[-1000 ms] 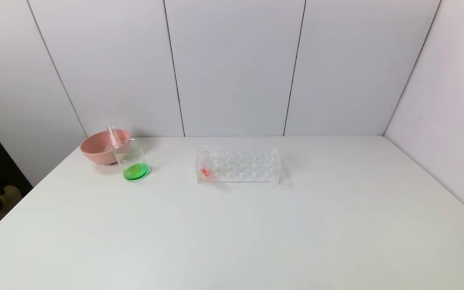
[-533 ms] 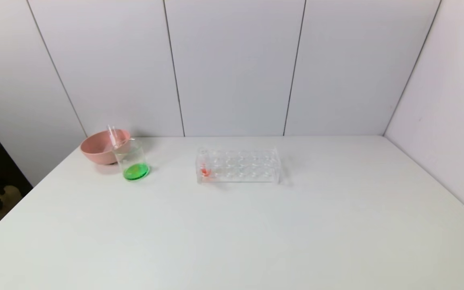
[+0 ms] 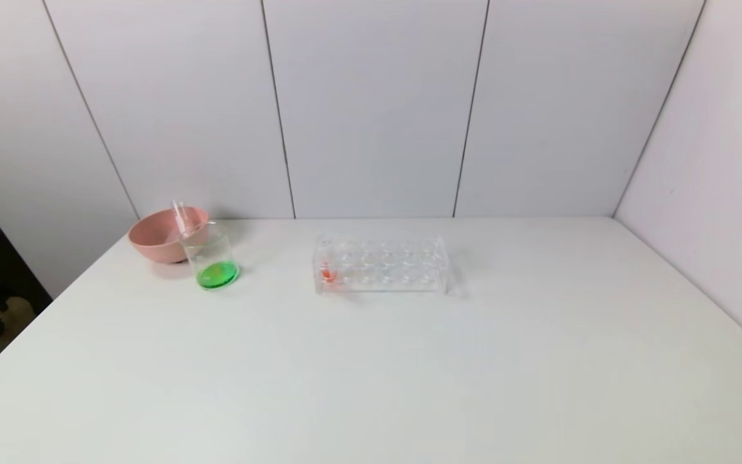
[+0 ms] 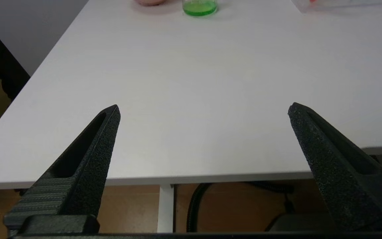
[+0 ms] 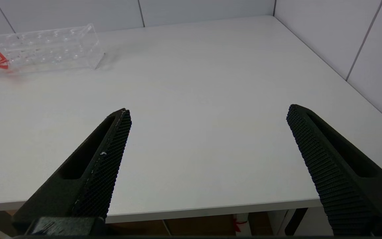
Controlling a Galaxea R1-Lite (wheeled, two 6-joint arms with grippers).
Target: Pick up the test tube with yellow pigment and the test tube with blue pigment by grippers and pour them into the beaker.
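Observation:
The beaker [image 3: 211,263] stands at the table's back left, just in front of the pink bowl, with green liquid in its bottom; it also shows in the left wrist view [image 4: 199,6]. No tube with yellow or blue liquid is in view. Clear empty tubes [image 3: 180,218] lean in the pink bowl. My left gripper [image 4: 204,111] is open and empty, back at the table's near edge. My right gripper [image 5: 208,111] is open and empty, also at the near edge. Neither gripper shows in the head view.
A pink bowl [image 3: 158,240] sits at the back left. A clear rectangular tube rack [image 3: 380,265] stands mid-table with one red-liquid tube [image 3: 327,272] at its left end; the rack also shows in the right wrist view [image 5: 41,49]. White walls close the back and right.

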